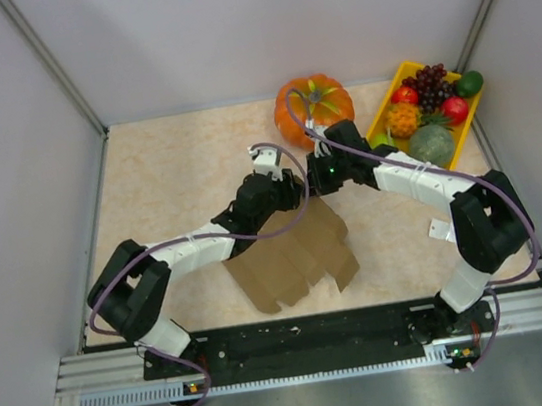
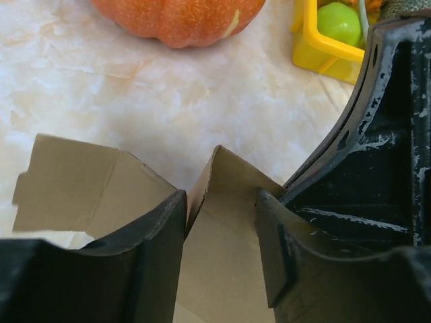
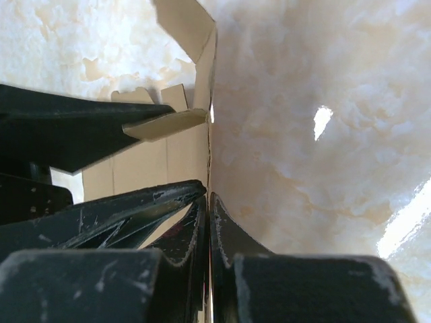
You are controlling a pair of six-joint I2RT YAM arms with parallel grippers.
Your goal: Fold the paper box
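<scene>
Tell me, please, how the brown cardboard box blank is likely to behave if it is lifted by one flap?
The paper box is a thin, creased sheet, so it would probably sag and hinge at its folds rather than stay flat. It looks light: a flap stands up off the table. Its matte surface should not slip easily in the right gripper.

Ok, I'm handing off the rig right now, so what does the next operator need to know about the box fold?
The left gripper is open, astride a raised flap of the paper box.
The right gripper is shut on a panel edge beside it.
The sheet lies between the arms, mostly flat, far edge lifted.
Done: far flaps raised.
Left: nearly all the folding.
</scene>
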